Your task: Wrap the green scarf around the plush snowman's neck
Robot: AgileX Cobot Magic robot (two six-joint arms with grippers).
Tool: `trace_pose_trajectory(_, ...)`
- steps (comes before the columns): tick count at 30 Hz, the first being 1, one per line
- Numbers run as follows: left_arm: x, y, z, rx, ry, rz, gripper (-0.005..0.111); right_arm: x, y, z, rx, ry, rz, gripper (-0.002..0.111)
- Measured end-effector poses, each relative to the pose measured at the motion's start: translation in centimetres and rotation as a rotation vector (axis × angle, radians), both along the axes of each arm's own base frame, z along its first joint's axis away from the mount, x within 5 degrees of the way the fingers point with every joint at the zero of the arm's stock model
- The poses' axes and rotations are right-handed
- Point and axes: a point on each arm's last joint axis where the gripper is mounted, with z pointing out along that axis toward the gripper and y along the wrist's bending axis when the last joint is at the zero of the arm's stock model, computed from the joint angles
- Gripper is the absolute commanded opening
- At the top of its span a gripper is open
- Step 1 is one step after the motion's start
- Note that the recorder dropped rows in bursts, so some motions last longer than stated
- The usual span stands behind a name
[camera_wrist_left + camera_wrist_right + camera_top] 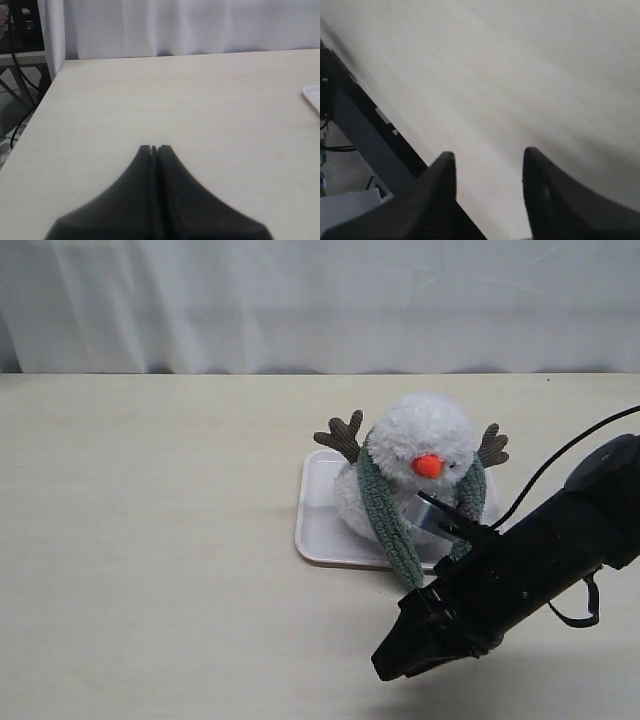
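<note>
Green scarf point(385, 525) on plush snowman point(430, 435) judged soft, light, limp; pinch loose end at 6 o'clock; right gripper point(487, 156) parted, empty; left gripper point(154, 148) closed.

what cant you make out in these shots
- Exterior view: the plush snowman's own head hides its back, so how the green scarf runs behind is unseen.
- Exterior view: the right arm covers one scarf end and the tray's near corner.
- Left wrist view: the edge cuts the tray to a corner; snowman absent.
</note>
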Motion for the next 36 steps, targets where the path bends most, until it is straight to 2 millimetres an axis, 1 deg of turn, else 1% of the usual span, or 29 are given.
trace_pose_trajectory(2,0.0,0.0,0.0,0.000,0.000,0.000,0.000,-0.1,0.0,1.0,0.015,-0.040,0.012,0.014)
trace_pose_trajectory(4,0.0,0.0,0.0,0.000,0.000,0.000,0.000,-0.3,-0.1,2.2,0.026,-0.094,0.018,0.004)
trace_pose_trajectory(7,0.0,0.0,0.0,0.000,0.000,0.000,0.000,-0.4,-0.3,4.4,0.019,-0.231,-0.006,0.004)
trace_pose_trajectory(8,0.0,0.0,0.0,0.000,0.000,0.000,0.000,-0.2,-0.8,6.1,-0.014,-0.372,-0.048,0.004)
trace_pose_trajectory(9,0.0,0.0,0.0,0.000,0.000,0.000,0.000,0.0,-1.5,7.9,-0.063,-0.523,-0.120,0.004)
trace_pose_trajectory(10,0.0,0.0,0.0,0.000,0.000,0.000,0.000,0.2,-1.9,8.5,-0.092,-0.583,-0.170,0.004)
trace_pose_trajectory(11,0.0,0.0,0.0,0.000,0.000,0.000,0.000,0.4,-2.9,9.7,-0.156,-0.708,-0.273,0.004)
trace_pose_trajectory(12,0.0,0.0,0.0,0.000,0.000,0.000,0.000,0.4,-3.4,9.9,-0.186,-0.754,-0.309,0.004)
trace_pose_trajectory(13,0.0,0.0,0.0,0.000,0.000,0.000,0.000,0.5,-4.4,10.1,-0.249,-0.840,-0.406,0.004)
trace_pose_trajectory(14,0.0,0.0,0.0,0.000,0.000,0.000,0.000,0.6,-4.7,9.9,-0.272,-0.865,-0.441,0.004)
trace_pose_trajectory(15,0.0,0.0,0.0,0.000,0.000,0.000,0.000,0.5,-5.5,9.2,-0.317,-0.901,-0.513,0.004)
trace_pose_trajectory(16,0.0,0.0,0.0,0.000,0.000,0.000,0.000,0.5,-5.7,8.7,-0.335,-0.905,-0.539,0.004)
trace_pose_trajectory(17,0.0,0.0,0.0,0.000,0.000,0.000,0.000,0.6,-6.0,7.5,-0.370,-0.894,-0.554,0.004)
trace_pose_trajectory(20,0.0,0.0,0.0,0.000,0.000,0.000,0.000,1.1,-6.0,5.8,-0.405,-0.844,-0.543,0.004)
trace_pose_trajectory(24,0.0,0.0,0.0,0.000,0.000,0.000,0.000,2.1,-5.9,3.0,-0.455,-0.747,-0.534,0.004)
trace_pose_trajectory(26,0.0,0.0,0.0,0.000,0.000,0.000,0.000,2.7,-5.9,2.0,-0.477,-0.727,-0.551,0.004)
trace_pose_trajectory(31,0.0,0.0,0.0,0.000,0.000,0.000,0.000,3.4,-6.1,0.6,-0.505,-0.699,-0.613,0.004)
trace_pose_trajectory(36,0.0,0.0,0.0,0.000,0.000,0.000,0.000,4.0,-6.4,0.4,-0.510,-0.710,-0.701,0.004)
